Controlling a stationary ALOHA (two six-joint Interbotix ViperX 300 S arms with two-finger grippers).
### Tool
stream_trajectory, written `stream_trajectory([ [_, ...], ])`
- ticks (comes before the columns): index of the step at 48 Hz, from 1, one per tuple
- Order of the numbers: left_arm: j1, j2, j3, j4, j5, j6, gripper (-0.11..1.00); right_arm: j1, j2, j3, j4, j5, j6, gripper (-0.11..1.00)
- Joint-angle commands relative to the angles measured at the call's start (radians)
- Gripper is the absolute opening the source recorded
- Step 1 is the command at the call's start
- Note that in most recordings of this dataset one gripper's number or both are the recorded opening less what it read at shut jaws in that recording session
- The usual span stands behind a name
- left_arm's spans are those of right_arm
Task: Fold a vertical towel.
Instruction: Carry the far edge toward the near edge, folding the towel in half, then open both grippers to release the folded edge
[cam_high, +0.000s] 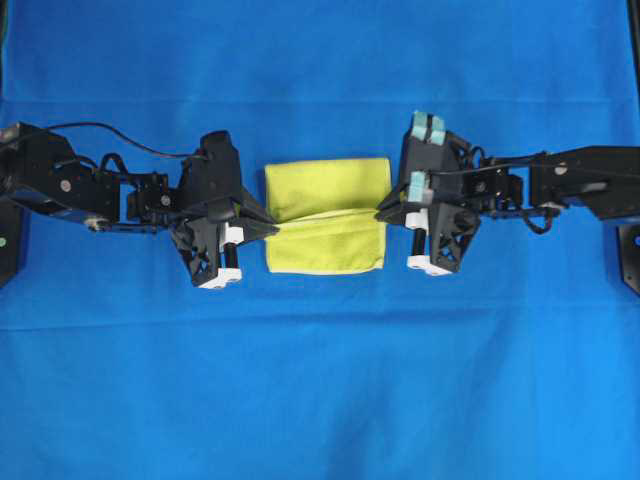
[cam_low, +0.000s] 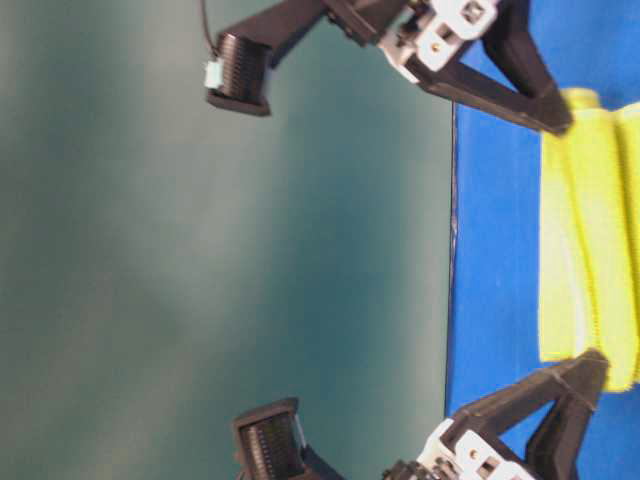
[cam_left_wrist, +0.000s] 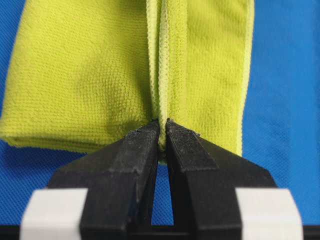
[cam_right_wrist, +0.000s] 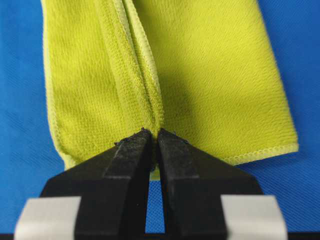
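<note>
A large blue cloth (cam_high: 320, 380) covered the whole work surface. The towel (cam_high: 325, 215) lay folded at its centre, between the two arms. The left gripper (cam_high: 272, 229) reached in from nine o'clock, jaws pinched tight on the gathered hem at the towel's edge. The right gripper (cam_high: 382, 211) came from three o'clock, likewise clamped on the hem there.

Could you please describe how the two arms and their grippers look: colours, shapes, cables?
Both arms are black. The left gripper and the right gripper have black triangular fingers that taper to narrow tips, set on white blocks. A thin black cable loops over the left arm. Pale teal blocks sit on the right wrist.
</note>
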Motion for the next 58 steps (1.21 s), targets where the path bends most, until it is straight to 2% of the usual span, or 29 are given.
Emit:
stream_trajectory([
  [1,-0.009,-0.009,-0.014,-0.002,-0.005,0.002,0.03,0.005,-0.003,-0.017,0.005,-0.009,0.002,0.06],
  [17,-0.021,-0.005,-0.031,-0.002,-0.005,0.002,0.03,0.008,-0.002,-0.015,0.018,-0.009,0.002,0.06],
  [28,-0.029,-0.006,-0.032,-0.002,-0.005,0.002,0.04,0.038,-0.002,-0.017,0.020,-0.014,0.003,0.06],
  [31,-0.035,-0.009,-0.034,-0.002,-0.005,0.003,0.08,0.051,0.000,-0.017,0.018,-0.014,0.003,0.07],
  [32,-0.035,-0.009,-0.035,-0.002,-0.005,0.003,0.14,0.055,0.000,-0.017,0.018,-0.014,0.003,0.07],
  [34,-0.040,-0.011,-0.038,-0.002,-0.002,0.003,0.25,0.063,0.000,-0.017,0.018,-0.015,0.003,0.14],
  [38,-0.052,-0.014,-0.041,-0.002,0.008,0.003,0.48,0.078,-0.002,-0.015,0.020,-0.012,0.003,0.41],
  [41,-0.071,-0.021,-0.040,-0.002,0.023,0.003,0.59,0.092,-0.002,-0.015,0.018,-0.009,0.003,0.61],
  [42,-0.077,-0.025,-0.040,-0.002,0.029,0.003,0.61,0.097,-0.002,-0.015,0.020,-0.008,0.003,0.64],
  [44,-0.089,-0.031,-0.038,-0.002,0.040,0.002,0.60,0.109,-0.002,-0.014,0.021,-0.006,0.005,0.65],
  [48,-0.117,-0.049,-0.035,0.000,0.067,0.002,0.59,0.129,-0.002,-0.014,0.023,0.002,0.015,0.56],
  [58,-0.164,-0.123,-0.029,-0.002,0.133,0.003,0.59,0.172,-0.025,-0.025,0.021,0.057,0.046,0.58],
])
